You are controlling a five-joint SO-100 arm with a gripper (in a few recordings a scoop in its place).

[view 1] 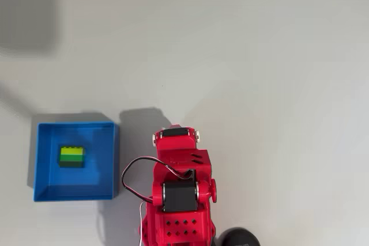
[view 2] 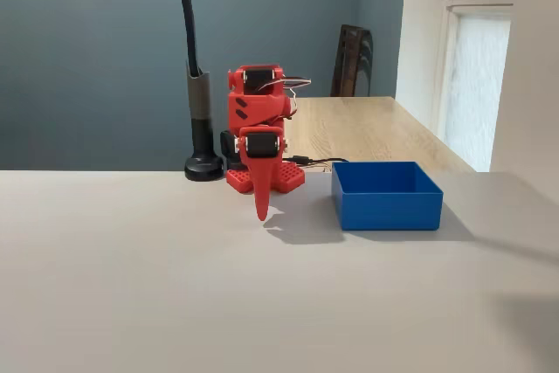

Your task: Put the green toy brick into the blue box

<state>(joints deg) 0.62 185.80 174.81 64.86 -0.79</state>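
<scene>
Looking down in the overhead view, we find the green toy brick [view 1: 71,156] lying studs up inside the blue box [view 1: 41,162], near its middle, clear of all four walls. We judge it light, stiff and slick-sided; the two flat opposite sides would be the place to pinch it. The red arm [view 1: 180,191] sits folded just beside the box.

In the fixed view, the gripper [view 2: 261,207] points down at the table, apart from the box [view 2: 387,207]. Its jaws look clenched on nothing. The box wall hides the brick here.

Teal wall [view 2: 87,41], bright window [view 2: 480,76]
</scene>
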